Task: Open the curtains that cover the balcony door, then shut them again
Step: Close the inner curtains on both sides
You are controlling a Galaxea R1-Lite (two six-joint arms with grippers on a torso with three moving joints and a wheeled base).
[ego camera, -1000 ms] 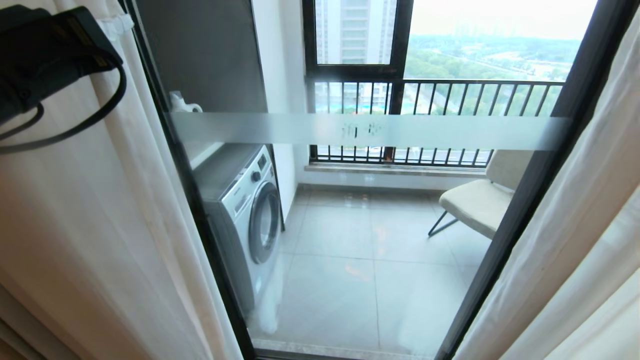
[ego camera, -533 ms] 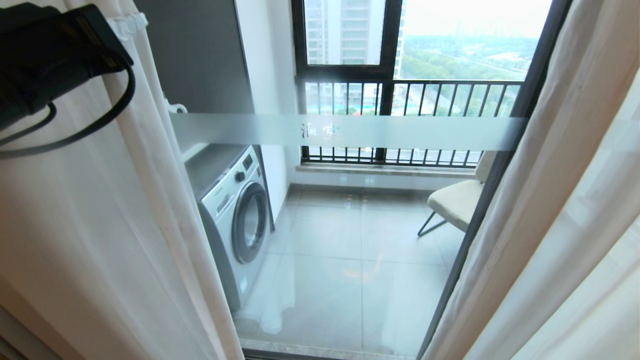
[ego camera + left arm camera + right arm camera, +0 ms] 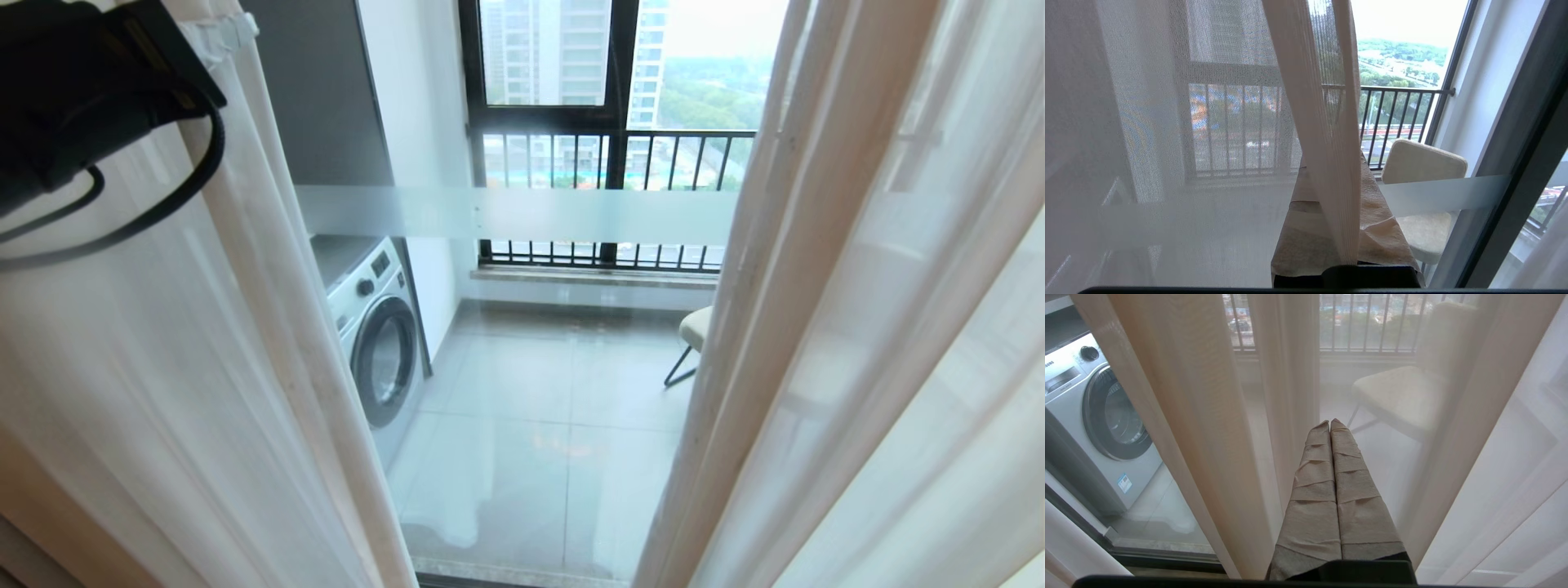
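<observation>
The curtains hang on both sides of the balcony door [image 3: 531, 367], whose glass shows a frosted band [image 3: 571, 214]. My left arm [image 3: 82, 90] is raised at the upper left, against the left curtain [image 3: 204, 367]. In the left wrist view the left gripper [image 3: 1331, 171] is shut on that curtain's hemmed edge [image 3: 1323, 102], which runs up from between its taped fingers [image 3: 1388, 228]. The right curtain [image 3: 857, 327] covers the door's right side. My right gripper [image 3: 1330, 422] is shut and empty, low down in front of sheer folds [image 3: 1188, 416].
Behind the glass a washing machine [image 3: 371, 343] stands on the left of the tiled balcony, and a pale chair [image 3: 694, 327] stands on the right, partly hidden by the right curtain. A black-framed window with a railing [image 3: 604, 147] lies beyond.
The whole head view has slid left, so the camera has moved. My left arm, holding the curtain edge, has drifted right. The bare glass between the curtains is narrower, and the door's right frame is covered.
</observation>
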